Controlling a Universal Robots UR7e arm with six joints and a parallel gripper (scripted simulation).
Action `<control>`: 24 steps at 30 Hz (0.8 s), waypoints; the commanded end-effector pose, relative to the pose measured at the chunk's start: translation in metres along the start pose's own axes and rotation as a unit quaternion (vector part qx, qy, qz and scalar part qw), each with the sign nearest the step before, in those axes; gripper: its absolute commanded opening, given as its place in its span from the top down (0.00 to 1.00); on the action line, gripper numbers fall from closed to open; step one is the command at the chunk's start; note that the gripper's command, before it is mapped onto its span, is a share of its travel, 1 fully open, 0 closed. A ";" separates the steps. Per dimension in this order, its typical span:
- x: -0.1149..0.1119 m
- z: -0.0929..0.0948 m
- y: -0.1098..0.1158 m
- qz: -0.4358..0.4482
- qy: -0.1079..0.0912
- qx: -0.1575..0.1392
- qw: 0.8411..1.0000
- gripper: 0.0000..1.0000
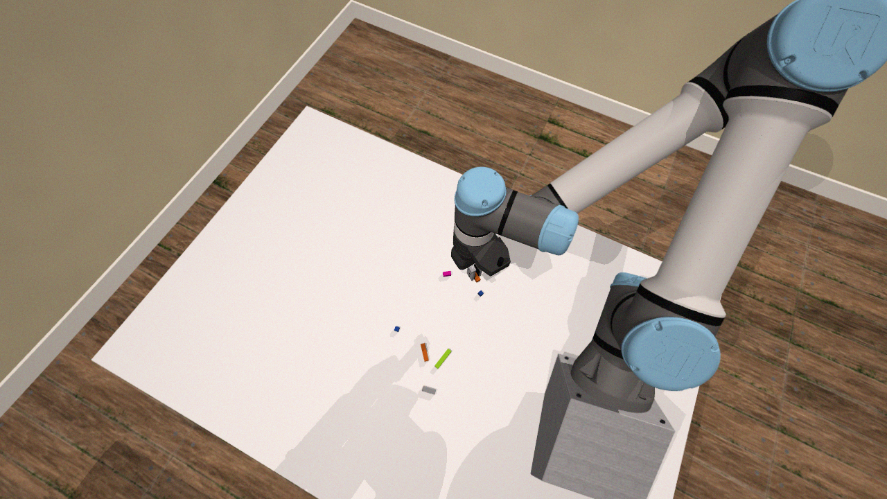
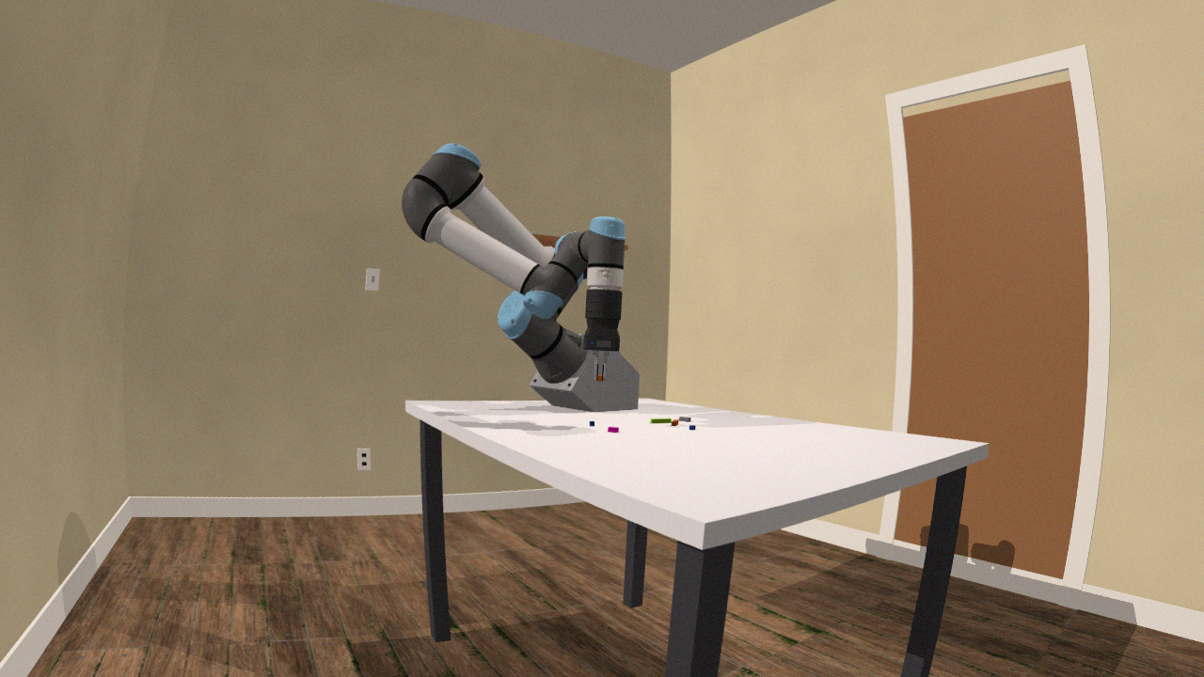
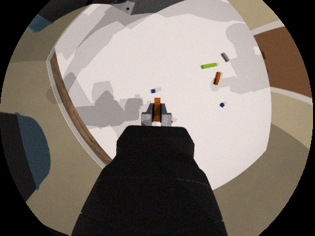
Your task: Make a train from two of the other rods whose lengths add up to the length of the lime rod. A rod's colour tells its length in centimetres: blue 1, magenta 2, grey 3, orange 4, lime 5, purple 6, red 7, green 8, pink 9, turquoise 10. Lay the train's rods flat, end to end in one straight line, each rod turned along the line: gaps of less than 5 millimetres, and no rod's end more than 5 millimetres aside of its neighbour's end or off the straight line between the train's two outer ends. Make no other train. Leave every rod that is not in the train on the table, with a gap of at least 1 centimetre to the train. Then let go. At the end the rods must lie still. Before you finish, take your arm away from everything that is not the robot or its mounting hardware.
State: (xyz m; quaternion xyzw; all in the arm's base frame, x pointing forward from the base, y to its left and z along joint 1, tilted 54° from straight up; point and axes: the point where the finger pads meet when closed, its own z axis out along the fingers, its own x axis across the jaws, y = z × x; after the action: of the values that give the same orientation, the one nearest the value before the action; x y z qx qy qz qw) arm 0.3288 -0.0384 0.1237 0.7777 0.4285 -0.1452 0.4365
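Observation:
My gripper (image 1: 475,275) (image 2: 600,373) (image 3: 157,109) is shut on an orange rod (image 1: 477,278) (image 3: 157,105) and holds it well above the table. A magenta rod (image 1: 446,273) (image 2: 612,429) lies just left of it and a blue rod (image 1: 479,292) (image 3: 153,90) just below it on the table. A second blue rod (image 1: 396,328) (image 3: 222,104) lies farther out. A second orange rod (image 1: 424,351) (image 3: 217,77) lies flat beside the lime rod (image 1: 443,357) (image 3: 209,65) (image 2: 659,419). A grey rod (image 1: 428,389) (image 3: 225,57) lies near them.
The white table (image 1: 260,248) (image 2: 740,480) carries the arm's grey base block (image 1: 595,427) (image 2: 589,388) at one edge. The arm's links (image 1: 700,204) rise over that side.

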 end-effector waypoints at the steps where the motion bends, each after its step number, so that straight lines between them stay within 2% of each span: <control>1: -0.006 0.000 0.000 -0.053 0.008 -0.002 0.999 0.76; 24: -0.009 0.000 0.001 -0.077 0.008 -0.002 0.997 0.76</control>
State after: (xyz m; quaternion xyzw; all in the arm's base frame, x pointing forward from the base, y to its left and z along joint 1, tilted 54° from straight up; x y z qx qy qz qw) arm 0.3240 -0.0431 0.1294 0.7426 0.4907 -0.1714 0.4224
